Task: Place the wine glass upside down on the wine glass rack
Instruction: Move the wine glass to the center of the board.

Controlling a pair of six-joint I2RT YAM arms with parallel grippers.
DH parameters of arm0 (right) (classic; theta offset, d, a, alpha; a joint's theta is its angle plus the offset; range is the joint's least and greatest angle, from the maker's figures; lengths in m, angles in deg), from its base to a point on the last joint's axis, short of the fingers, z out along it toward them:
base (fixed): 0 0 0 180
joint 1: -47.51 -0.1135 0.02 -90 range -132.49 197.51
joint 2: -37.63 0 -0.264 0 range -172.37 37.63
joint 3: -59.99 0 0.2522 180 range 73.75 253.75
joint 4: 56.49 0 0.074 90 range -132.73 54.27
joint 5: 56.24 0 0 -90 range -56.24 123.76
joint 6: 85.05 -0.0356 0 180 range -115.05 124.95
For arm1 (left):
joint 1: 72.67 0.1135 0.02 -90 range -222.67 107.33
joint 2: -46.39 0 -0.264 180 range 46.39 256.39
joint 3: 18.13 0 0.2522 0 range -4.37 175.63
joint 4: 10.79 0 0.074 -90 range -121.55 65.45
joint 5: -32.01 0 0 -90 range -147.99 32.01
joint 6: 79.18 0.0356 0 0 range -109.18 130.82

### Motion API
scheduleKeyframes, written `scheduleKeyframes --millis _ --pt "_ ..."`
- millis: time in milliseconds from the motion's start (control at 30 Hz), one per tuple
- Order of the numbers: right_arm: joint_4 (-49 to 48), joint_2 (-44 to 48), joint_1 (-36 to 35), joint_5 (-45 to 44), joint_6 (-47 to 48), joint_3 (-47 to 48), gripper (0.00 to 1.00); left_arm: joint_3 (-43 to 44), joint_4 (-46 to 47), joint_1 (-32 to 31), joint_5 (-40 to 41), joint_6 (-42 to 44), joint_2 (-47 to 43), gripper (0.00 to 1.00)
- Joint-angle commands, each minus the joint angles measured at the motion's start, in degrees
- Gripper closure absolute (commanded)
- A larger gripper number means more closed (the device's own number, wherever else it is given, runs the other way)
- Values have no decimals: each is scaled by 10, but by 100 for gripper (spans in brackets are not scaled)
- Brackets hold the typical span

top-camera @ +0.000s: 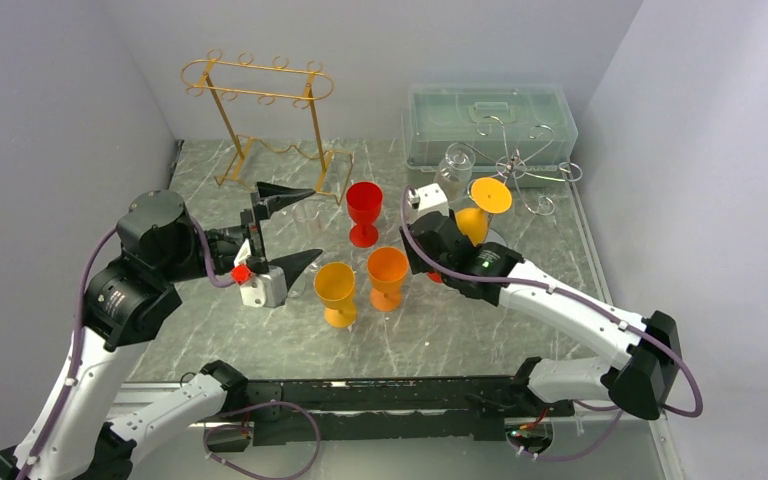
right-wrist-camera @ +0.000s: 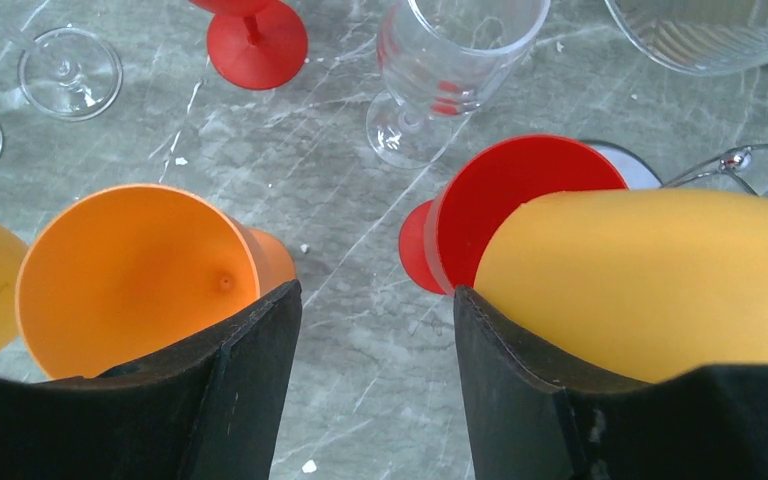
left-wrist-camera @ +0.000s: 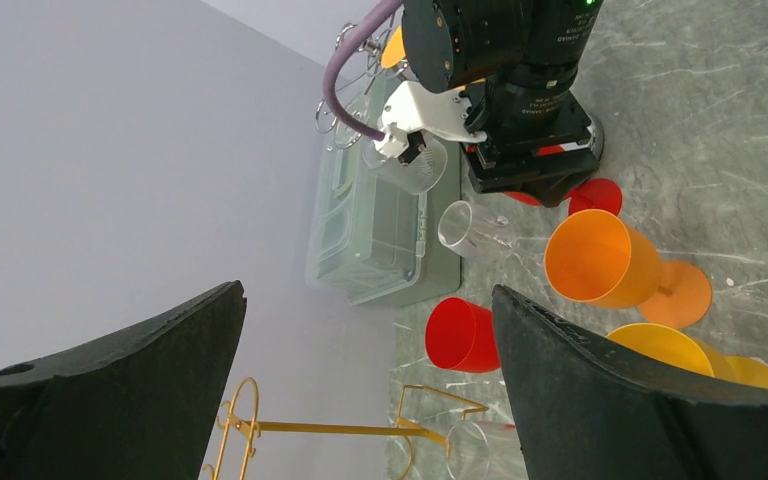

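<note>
A yellow wine glass [top-camera: 478, 212] hangs upside down, foot up, in the silver wire rack [top-camera: 528, 170] at the back right. In the right wrist view its bowl [right-wrist-camera: 650, 280] lies just outside my right gripper's [right-wrist-camera: 376, 288] right finger. That gripper is open over bare table, with nothing between its fingers. My left gripper [top-camera: 315, 221] is wide open and holds nothing, near a clear glass [top-camera: 307, 215]. The gold rack [top-camera: 260, 100] stands bare at the back left.
Red [top-camera: 364, 210], yellow [top-camera: 336, 290] and orange [top-camera: 388, 275] glasses stand mid-table. Another red glass [right-wrist-camera: 520, 190] is beside the hanging yellow bowl. A clear glass [top-camera: 455, 170] stands by the lidded plastic box [top-camera: 490, 120]. Walls close in on both sides.
</note>
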Motion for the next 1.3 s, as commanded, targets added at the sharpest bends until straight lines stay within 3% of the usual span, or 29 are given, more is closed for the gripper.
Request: scheduleKeyframes --millis 0,533,700,1267 --pt "-41 -13 6 12 23 8 41 1 12 -2 3 -20 3 1" --pt "-43 -56 -18 -46 52 17 48 -11 13 -2 5 -17 -6 1" --pt "-28 -63 -41 -107 68 41 45 -11 12 -2 4 -19 -7 1" --pt "-29 -88 -18 -116 74 26 44 -19 13 -2 7 -22 -15 1"
